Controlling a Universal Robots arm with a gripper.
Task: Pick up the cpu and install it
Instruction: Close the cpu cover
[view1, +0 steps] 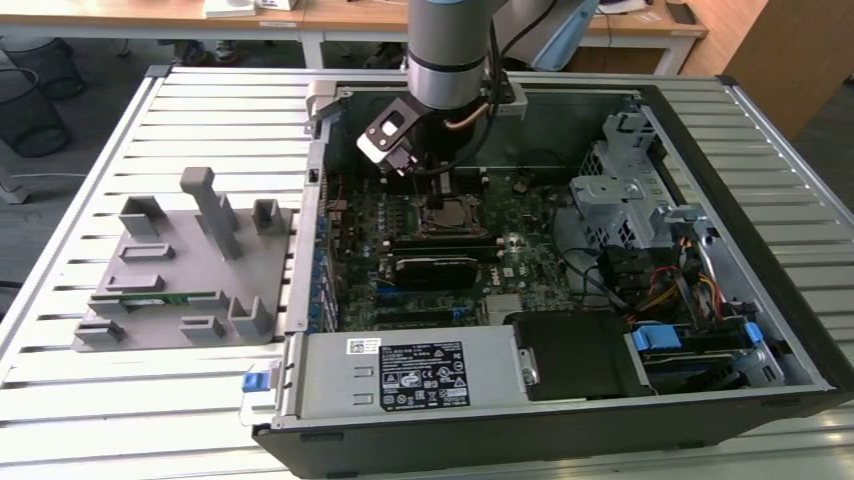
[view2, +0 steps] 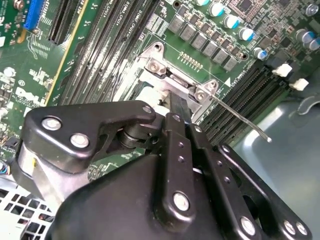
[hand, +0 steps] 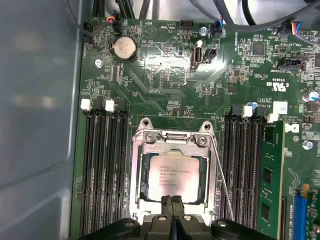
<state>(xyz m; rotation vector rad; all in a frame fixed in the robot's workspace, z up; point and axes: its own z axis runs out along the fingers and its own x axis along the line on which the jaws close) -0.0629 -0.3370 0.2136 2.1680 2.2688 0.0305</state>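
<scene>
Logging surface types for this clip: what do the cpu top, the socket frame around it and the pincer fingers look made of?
The cpu: apparently metal, shiny silver-white lid with soft glare. The socket frame: bright bare metal, likely steel, with glinting edges and screws. The pincer fingers: matte black, metal or hard plastic, bolted.

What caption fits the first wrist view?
Gripper closed at the edge of the cpu seated in the socket frame.
</scene>
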